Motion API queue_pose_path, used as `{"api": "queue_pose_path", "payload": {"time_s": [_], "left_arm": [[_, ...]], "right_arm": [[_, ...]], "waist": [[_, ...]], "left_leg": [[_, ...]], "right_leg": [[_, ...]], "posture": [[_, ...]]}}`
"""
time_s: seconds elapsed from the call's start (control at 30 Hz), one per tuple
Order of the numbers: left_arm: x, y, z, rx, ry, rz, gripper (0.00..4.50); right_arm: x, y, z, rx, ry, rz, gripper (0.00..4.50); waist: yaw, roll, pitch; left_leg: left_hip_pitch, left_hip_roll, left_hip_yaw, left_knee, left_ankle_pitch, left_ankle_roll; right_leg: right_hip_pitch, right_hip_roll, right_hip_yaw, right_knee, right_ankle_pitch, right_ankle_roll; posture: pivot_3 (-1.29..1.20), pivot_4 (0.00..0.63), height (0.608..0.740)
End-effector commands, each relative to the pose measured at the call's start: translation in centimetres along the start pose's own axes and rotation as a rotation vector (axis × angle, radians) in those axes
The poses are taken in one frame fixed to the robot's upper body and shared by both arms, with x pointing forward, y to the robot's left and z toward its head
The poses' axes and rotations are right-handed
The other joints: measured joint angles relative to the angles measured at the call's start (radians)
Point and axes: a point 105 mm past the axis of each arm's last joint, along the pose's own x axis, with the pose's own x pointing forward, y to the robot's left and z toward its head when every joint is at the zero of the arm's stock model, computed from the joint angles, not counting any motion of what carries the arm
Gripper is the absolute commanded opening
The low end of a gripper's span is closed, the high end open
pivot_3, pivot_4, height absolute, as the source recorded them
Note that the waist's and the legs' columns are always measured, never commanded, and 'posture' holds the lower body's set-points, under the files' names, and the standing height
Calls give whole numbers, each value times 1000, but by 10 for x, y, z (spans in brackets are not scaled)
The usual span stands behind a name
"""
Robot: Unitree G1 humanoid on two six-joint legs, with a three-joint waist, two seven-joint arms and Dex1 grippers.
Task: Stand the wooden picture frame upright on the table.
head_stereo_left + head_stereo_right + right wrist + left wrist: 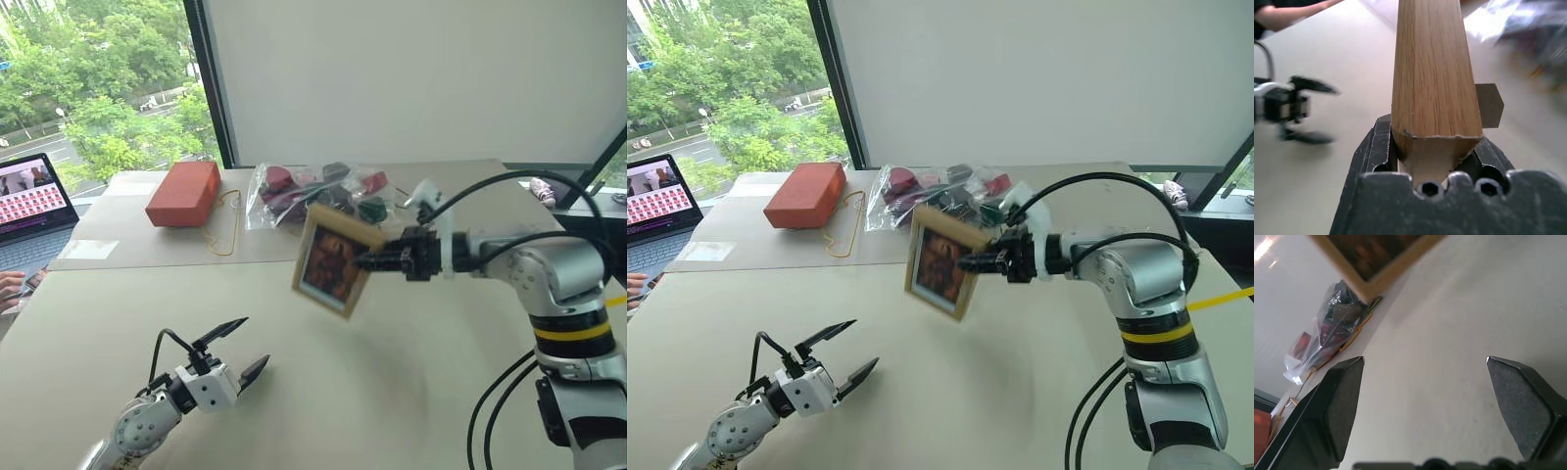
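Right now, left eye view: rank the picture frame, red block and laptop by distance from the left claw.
1. Wooden picture frame: ahead-right of the left claw, held off the table by the right claw.
2. Red-orange block: far side.
3. Laptop: far left edge.

From my head cameras I look forward and down across the table [323,392]; both eyes share nearly the same scene, slightly offset sideways. My left wrist camera sits low, close over the tabletop, looking out between its fingers [1339,396]. My right wrist camera is very close to the wooden picture frame [1432,73], with the left gripper [1308,110] at middle left.
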Motion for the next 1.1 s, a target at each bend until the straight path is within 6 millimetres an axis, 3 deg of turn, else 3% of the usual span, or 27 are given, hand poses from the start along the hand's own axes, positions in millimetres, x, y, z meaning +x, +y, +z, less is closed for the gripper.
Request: {"api": "queue_pose_path", "payload": {"time_s": [0.03,0.23,0.3,0.53,0.73,0.93,1.0,1.1], "left_arm": [[1,7,7,4,-26,30,4288],[0,6,8,7,-25,36,4288],[0,5,9,7,-26,35,4335],[-2,4,10,4,-27,31,4335],[-6,4,9,-91,-9,50,4335],[-11,17,-7,-453,153,229,4335],[-12,23,-14,-582,217,319,4335],[-12,33,-24,-694,292,442,4335]], "right_arm": [[1,1,10,0,-16,26,1256],[11,-11,-3,37,24,13,1256],[13,-15,-5,56,22,6,2266],[2,-13,1,70,-8,3,4451],[-29,5,-8,50,-7,4,4451],[-59,42,-50,-2,71,-43,4451],[-56,35,-67,-4,87,-181,4451],[-49,4,-79,66,-31,-492,4451]], "waist": [[-3,0,0],[-7,0,0],[-8,0,0],[-7,0,0],[-1,0,0],[3,0,0],[1,0,1],[-11,-2,0]], "left_leg": [[0,0,0,0,0,0],[0,0,0,0,0,0],[1,0,0,0,0,0],[1,0,0,1,0,0],[0,0,0,1,0,0],[-1,0,-1,1,-1,2],[0,0,-1,1,-1,3],[2,0,0,2,-1,2]], "right_leg": [[0,0,0,0,0,0],[0,0,0,0,0,0],[0,0,0,1,0,0],[0,0,0,2,0,0],[0,0,0,1,0,1],[1,0,-1,-2,0,1],[2,0,-1,-2,0,1],[4,1,0,-4,0,1]], "posture": [[0,150,740],[0,150,740],[0,150,740],[0,150,740],[0,150,740],[0,150,740],[0,150,740],[0,150,740]]}}
